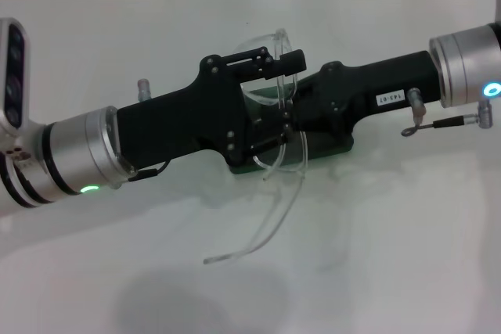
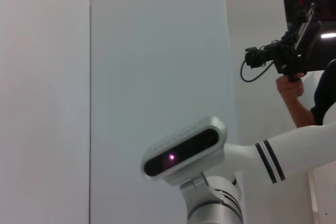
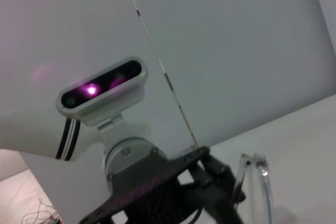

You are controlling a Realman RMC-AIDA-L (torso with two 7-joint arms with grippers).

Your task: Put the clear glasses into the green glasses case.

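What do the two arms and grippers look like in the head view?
Both arms end in brushed-silver wrist cylinders and flat matte-black gripper bodies with small screws. The left gripper wrist shows a green light and black bands; the right gripper wrist shows a blue ring light, a white label on the body and a thin black cable.

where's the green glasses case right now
In the head view the green glasses case lies on the white table near the middle, mostly hidden under both arms; only a dark green edge shows, beside the clear glasses.
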